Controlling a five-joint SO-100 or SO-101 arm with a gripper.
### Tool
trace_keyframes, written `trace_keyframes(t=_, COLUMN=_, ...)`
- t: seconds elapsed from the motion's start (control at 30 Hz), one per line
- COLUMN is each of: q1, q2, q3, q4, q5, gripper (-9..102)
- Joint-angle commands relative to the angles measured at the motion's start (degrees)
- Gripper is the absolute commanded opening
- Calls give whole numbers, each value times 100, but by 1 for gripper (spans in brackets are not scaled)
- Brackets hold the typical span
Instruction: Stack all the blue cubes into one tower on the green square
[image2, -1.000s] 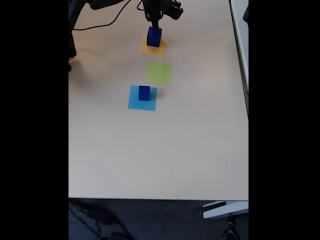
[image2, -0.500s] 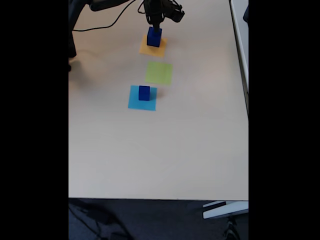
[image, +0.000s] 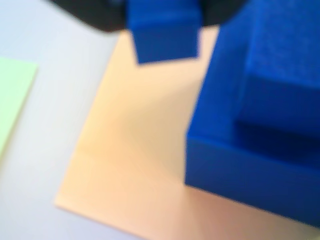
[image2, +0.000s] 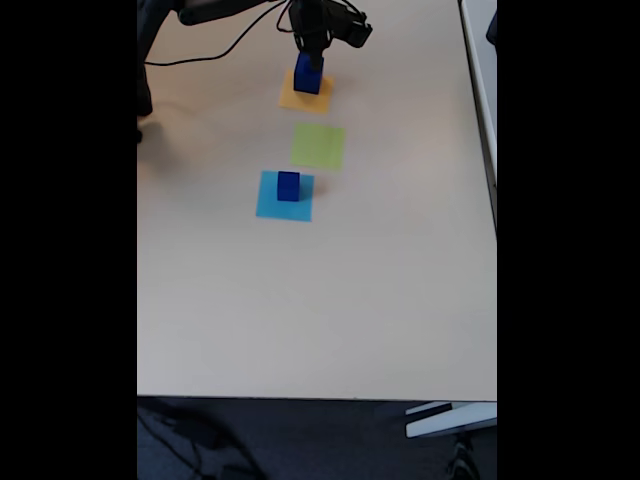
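In the wrist view a small blue cube (image: 163, 40) sits between the dark jaws of my gripper (image: 162, 15), which is shut on it, above the orange-yellow square (image: 140, 160). To its right a large blue cube (image: 235, 175) stands on that square with a medium blue cube (image: 285, 85) on top. The green square (image: 12, 95) shows at the left edge, bare. In the fixed view my gripper (image2: 312, 48) hangs over the blue stack (image2: 308, 78). The green square (image2: 318, 146) lies below it. Another blue cube (image2: 288, 186) rests on the light blue square (image2: 270, 205).
The beige table (image2: 330, 300) spreads wide toward the near edge. A black cable (image2: 215, 45) and the dark arm base (image2: 148, 60) occupy the far left corner. The table's right edge (image2: 494, 200) runs close by the frame.
In the fixed view my gripper has shifted slightly toward the near edge over the stack on the orange-yellow square. The cubes and squares elsewhere have stayed put.
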Motion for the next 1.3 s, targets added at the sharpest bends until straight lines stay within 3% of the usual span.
trace_keyframes(t=0.0, q1=97, q2=650, q3=-343, q4=62, q5=-97, gripper=1)
trace_keyframes(t=0.2, q1=501, q2=703, q3=-105, q4=-158, q5=-220, gripper=1)
trace_keyframes(t=1.0, q1=1556, q2=396, q3=2250, q4=-3208, q5=-729, gripper=1)
trace_keyframes(t=1.27, q1=1582, q2=545, q3=2628, q4=-3217, q5=-334, gripper=1)
